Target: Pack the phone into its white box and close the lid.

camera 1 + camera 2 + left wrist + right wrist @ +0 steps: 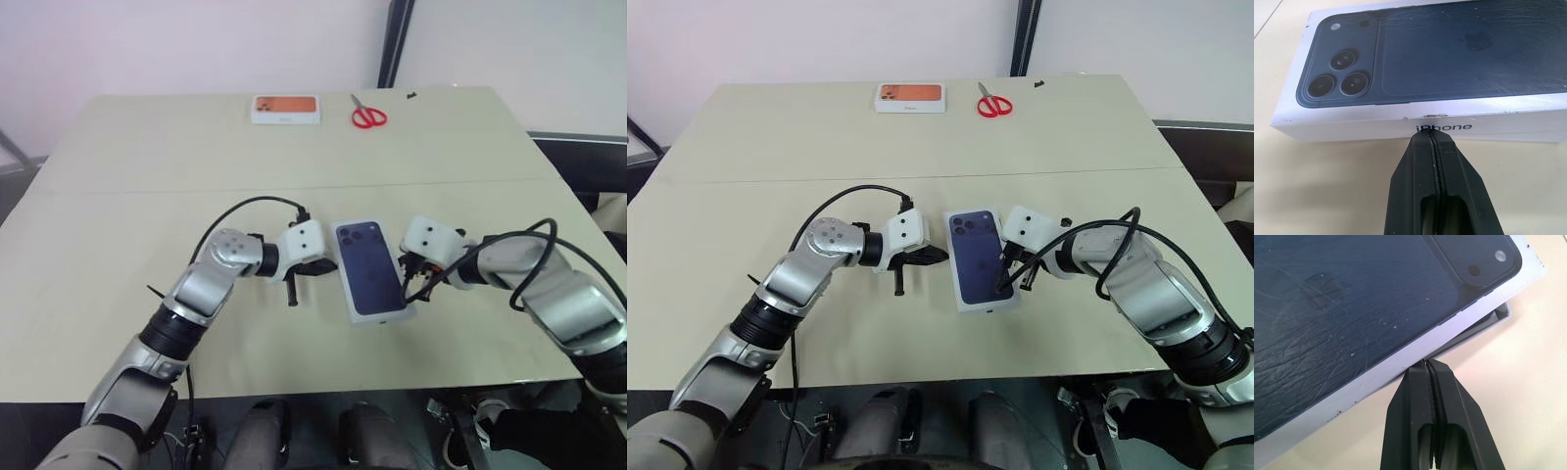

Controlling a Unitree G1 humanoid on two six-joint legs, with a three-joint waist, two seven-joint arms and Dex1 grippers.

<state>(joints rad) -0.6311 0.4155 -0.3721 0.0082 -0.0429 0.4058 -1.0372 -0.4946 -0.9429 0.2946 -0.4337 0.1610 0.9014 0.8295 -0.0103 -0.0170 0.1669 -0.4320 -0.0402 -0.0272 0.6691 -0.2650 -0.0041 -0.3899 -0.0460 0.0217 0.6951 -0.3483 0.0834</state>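
Beige tabletop [294,166] is seen stretching back to a pale wall, with the lid [370,269] lying near its front edge, printed phone picture facing up. Beneath the lid, at one corner, a strip of the white box [1494,322] is exposed in the right wrist view, so the lid is seated slightly askew on it. The phone itself cannot be made out. The left gripper [318,266] is placed at the lid's left long side, fingers pressed together on nothing, tips touching the side wall by the printed lettering. The right gripper [409,277] is set against the lid's opposite side, likewise closed and empty. Far behind the lid, an orange-pictured box [285,109] and red scissors [368,116] are lying.
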